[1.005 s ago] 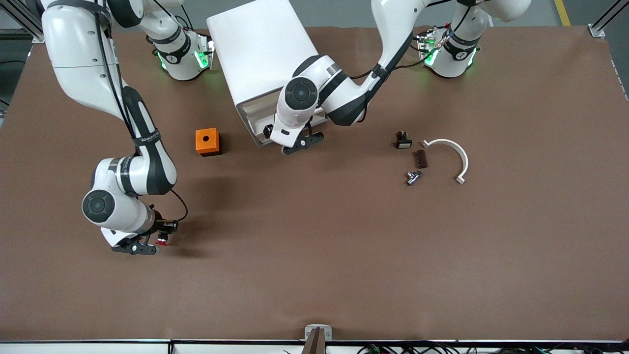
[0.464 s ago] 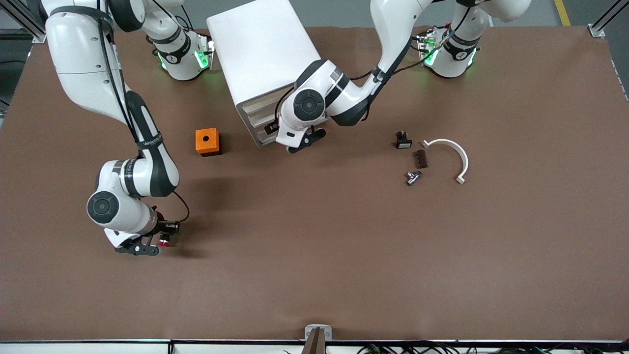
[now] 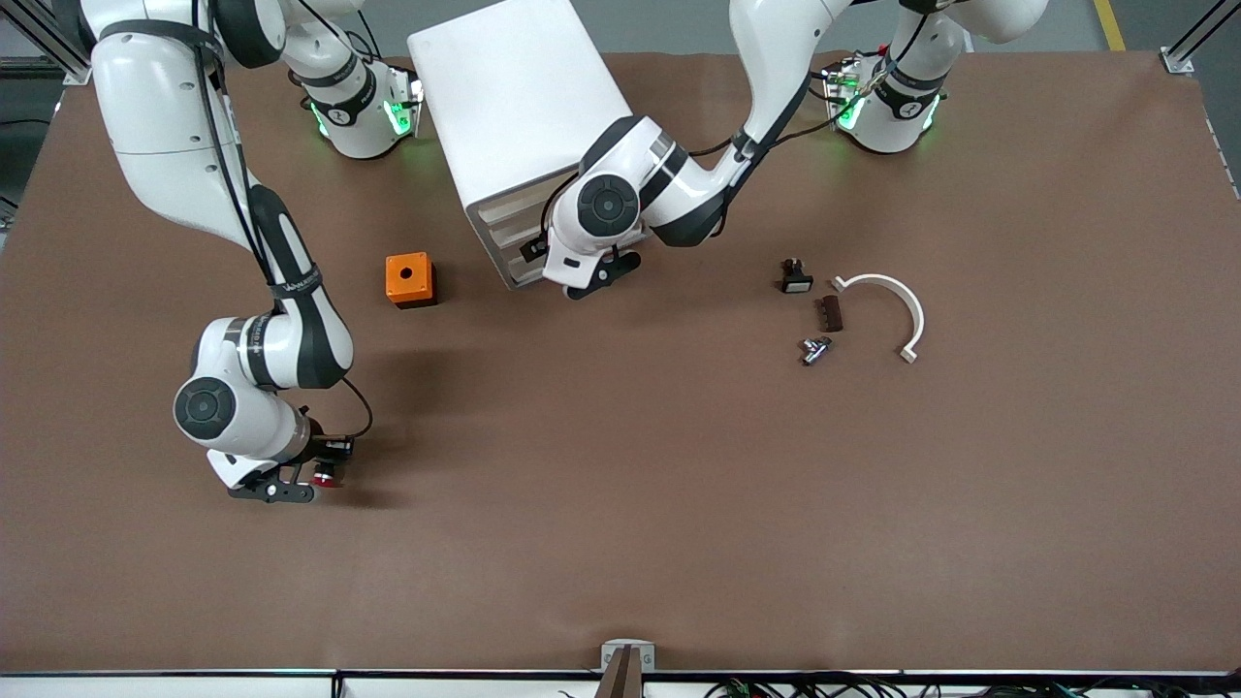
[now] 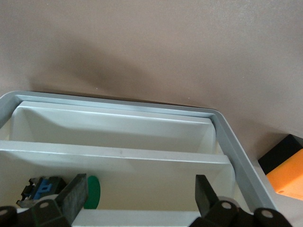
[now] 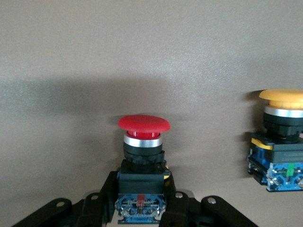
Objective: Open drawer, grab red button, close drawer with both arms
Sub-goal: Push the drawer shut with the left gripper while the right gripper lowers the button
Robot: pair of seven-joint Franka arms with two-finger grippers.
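The red-capped button (image 3: 326, 474) sits in my right gripper (image 3: 312, 482), low over the table near the right arm's end. In the right wrist view the fingers (image 5: 102, 203) clamp the button's (image 5: 143, 124) black body, with its blue back end between them. My left gripper (image 3: 589, 278) is open at the front of the white cabinet (image 3: 514, 87), where the stacked drawers (image 3: 504, 237) face it. In the left wrist view its fingers (image 4: 73, 196) stand wide apart before a drawer edge (image 4: 113, 156). A green disc (image 4: 93, 191) and a blue-black part (image 4: 40, 187) lie inside.
A yellow-capped button (image 5: 282, 137) stands beside the red one in the right wrist view. An orange box (image 3: 409, 279) sits beside the cabinet. A black button with white face (image 3: 795, 277), a brown block (image 3: 830, 313), a metal fitting (image 3: 814, 349) and a white curved bracket (image 3: 897, 305) lie toward the left arm's end.
My left gripper has moved in toward the cabinet's front. My right arm has shifted only slightly, still holding the red button.
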